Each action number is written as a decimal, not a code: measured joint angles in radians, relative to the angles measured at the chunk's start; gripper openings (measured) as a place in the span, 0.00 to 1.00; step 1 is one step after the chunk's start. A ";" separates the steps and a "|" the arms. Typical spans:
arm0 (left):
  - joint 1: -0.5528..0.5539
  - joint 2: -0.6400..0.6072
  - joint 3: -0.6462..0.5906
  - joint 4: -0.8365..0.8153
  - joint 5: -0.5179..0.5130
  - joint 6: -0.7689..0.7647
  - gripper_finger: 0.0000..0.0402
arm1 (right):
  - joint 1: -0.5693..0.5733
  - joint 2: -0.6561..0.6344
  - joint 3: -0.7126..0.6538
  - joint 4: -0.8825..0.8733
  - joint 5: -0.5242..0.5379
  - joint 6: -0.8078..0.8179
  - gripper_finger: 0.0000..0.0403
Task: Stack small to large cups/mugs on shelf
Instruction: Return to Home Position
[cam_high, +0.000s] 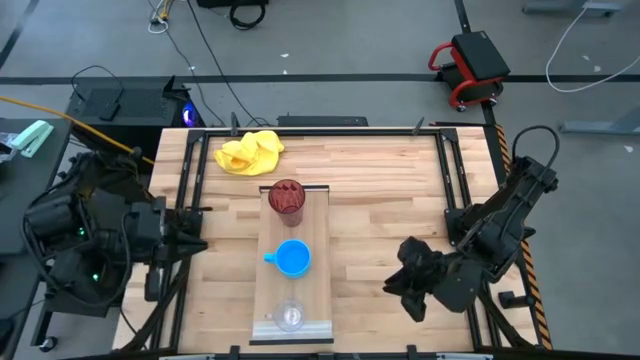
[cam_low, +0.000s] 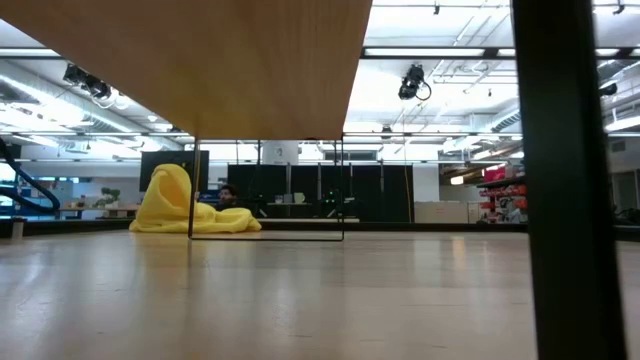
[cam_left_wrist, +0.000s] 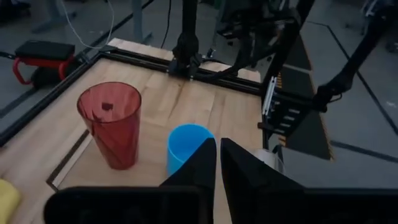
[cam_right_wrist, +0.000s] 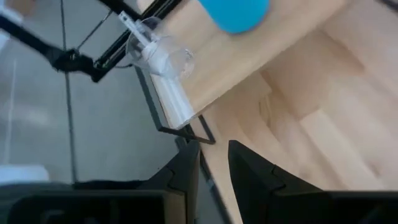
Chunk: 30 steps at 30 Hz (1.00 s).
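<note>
The pale shelf (cam_high: 318, 262) lies lengthwise in the middle of the table, with its raised lip (cam_high: 292, 331) at the near end. Three vessels stand upright on it in a row. The dark red ribbed tumbler (cam_high: 286, 197) is at the far end. The blue mug (cam_high: 293, 259) is in the middle, its handle toward the left. The clear glass cup (cam_high: 290, 316) is beside the lip. My left gripper (cam_left_wrist: 218, 167) hovers over the table's left edge, shut and with nothing in it, pointing across at the tumbler (cam_left_wrist: 112, 124) and mug (cam_left_wrist: 185, 146). My right gripper (cam_right_wrist: 213, 163) hangs open to the right of the shelf, clear of the glass cup (cam_right_wrist: 163, 57).
A crumpled yellow cloth (cam_high: 249, 152) lies at the far left of the table, also in the low view (cam_low: 185, 205). Black frame rails (cam_high: 470, 170) run along the table's edges. Bare tabletop (cam_high: 390, 200) lies between the shelf and my right arm.
</note>
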<state>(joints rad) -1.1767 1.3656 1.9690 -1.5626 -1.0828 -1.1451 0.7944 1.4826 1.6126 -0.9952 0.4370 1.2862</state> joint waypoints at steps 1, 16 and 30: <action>0.001 -0.001 0.000 0.006 0.001 0.003 0.08 | 0.000 -0.004 0.000 0.003 0.000 -0.041 0.23; -0.210 -0.129 0.026 -0.008 -0.209 0.184 0.07 | 0.031 -0.369 0.002 0.566 0.046 -0.940 0.23; -0.485 -0.398 -0.640 -0.010 -0.486 -0.373 0.10 | -0.015 -0.705 -0.745 1.480 -0.207 -1.079 0.23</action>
<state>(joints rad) -1.6612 0.9680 1.3293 -1.5729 -1.5685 -1.5186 0.7796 0.7780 0.8674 0.4845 0.2300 0.2076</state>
